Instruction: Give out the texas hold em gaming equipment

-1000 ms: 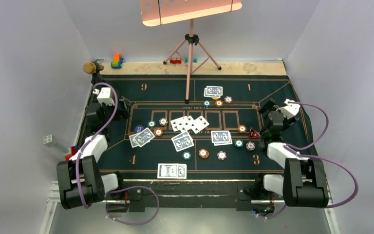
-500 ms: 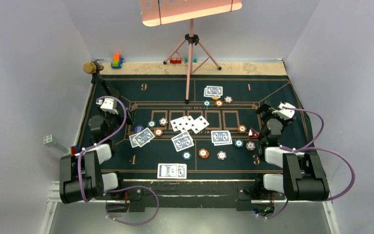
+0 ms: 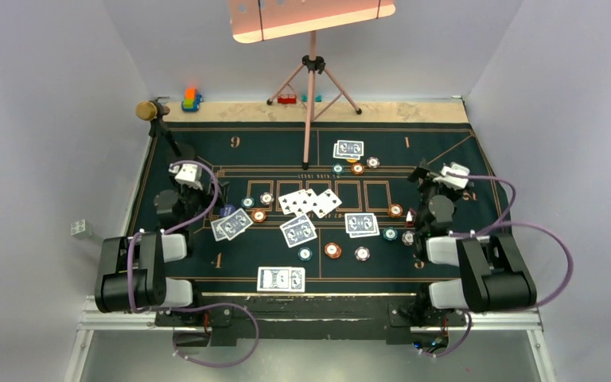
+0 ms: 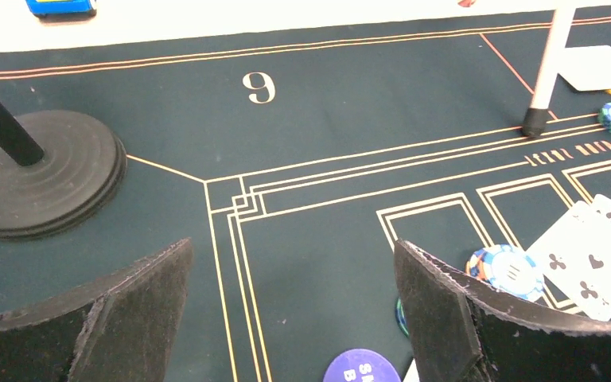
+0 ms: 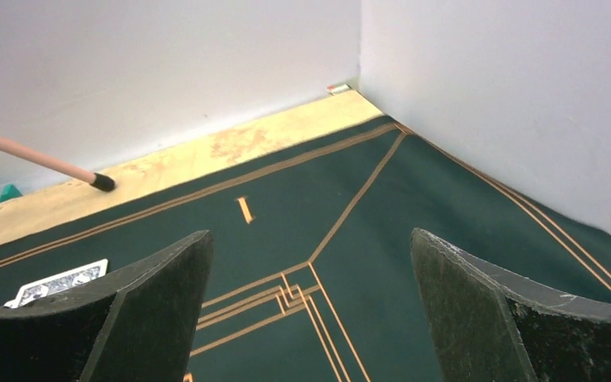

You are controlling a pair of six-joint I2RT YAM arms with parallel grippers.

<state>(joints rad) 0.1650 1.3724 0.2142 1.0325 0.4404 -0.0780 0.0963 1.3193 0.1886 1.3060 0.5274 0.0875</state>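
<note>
The green desk (image 3: 445, 131) carries everything on your side of the tripod (image 3: 310, 95). Your left hand (image 4: 290, 255) and right hand (image 5: 309, 247) sit out to either side of the tripod, both spread wide with nothing between the fingers.

The cards (image 3: 349, 149) start with a face-down pair just right of the tripod's middle foot. A face-up fan (image 3: 310, 202) lies nearer you from the tripod, and more blue-backed lots lie nearer again. Expect them to be feather-light, thin, bendy and slick, lying flat on the felt with no edge to get under. Your best hold is probably where one card overlaps another and lifts a lip, pinching across the short sides.

The chips (image 3: 332, 250) are scattered among the cards on the near side of the tripod. They look stiff, hard and light. Take each across its rim, squarely, since an off-centre pinch could flip it or send it rolling.

From above, your right arm covers some of what lies right of the tripod near that hand, so you cannot count the pieces there. In the left wrist view a dark blue chip (image 4: 362, 368) is cut off by the bottom edge, and another is half hidden behind the finger. The right wrist view shows only part of the face-down pair. How many cards each face-down lot holds is too fine to tell
</note>
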